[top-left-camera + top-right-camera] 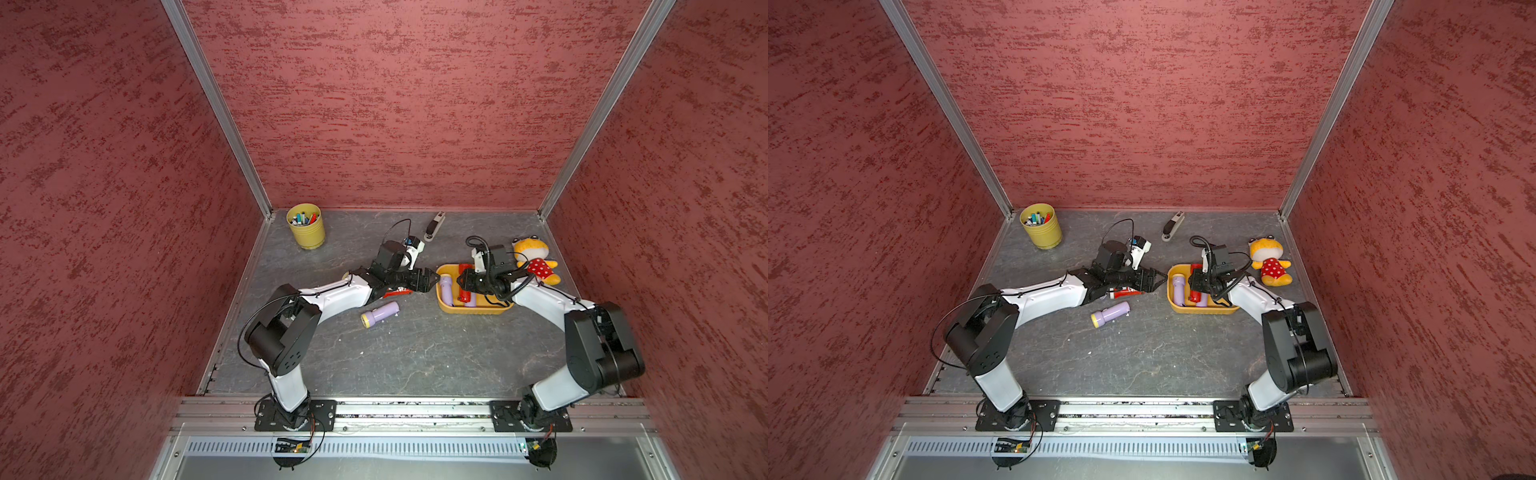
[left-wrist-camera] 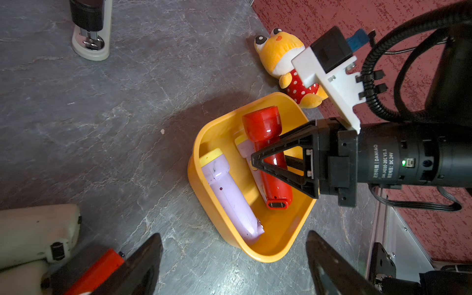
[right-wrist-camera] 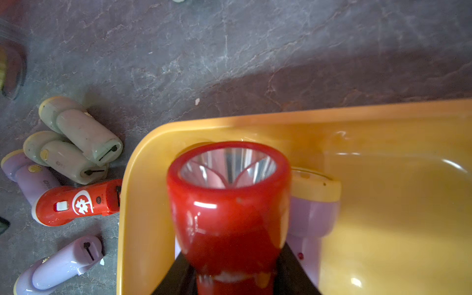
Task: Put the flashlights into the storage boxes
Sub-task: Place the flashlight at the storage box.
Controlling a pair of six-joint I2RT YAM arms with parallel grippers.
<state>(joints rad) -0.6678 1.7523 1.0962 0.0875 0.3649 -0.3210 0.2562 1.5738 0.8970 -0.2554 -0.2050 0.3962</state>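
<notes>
The orange-yellow storage box [image 1: 473, 309] [image 2: 204, 194] stands right of centre in both top views. My right gripper [image 1: 459, 282] [image 3: 229, 281] is shut on a red flashlight [image 2: 265, 130] [image 3: 229, 212] inside the box, above a lilac flashlight [image 3: 311, 219]. Another lilac flashlight [image 1: 446, 291] [image 2: 227, 194] lies along the box's left side. My left gripper [image 1: 436, 279] [image 2: 233, 236] hangs open and empty at the box's left end. On the table lie a red flashlight [image 3: 76, 201], two pale green flashlights [image 3: 84, 132] and lilac ones [image 1: 380, 313] [image 3: 28, 176], partly under the left arm.
A yellow ribbed cup of pens [image 1: 306, 226] stands at the back left. A grey-black stapler [image 1: 434, 226] lies near the back wall. A yellow plush toy in a red dress [image 1: 534, 259] sits to the right of the box, a little further back. Red walls close in three sides.
</notes>
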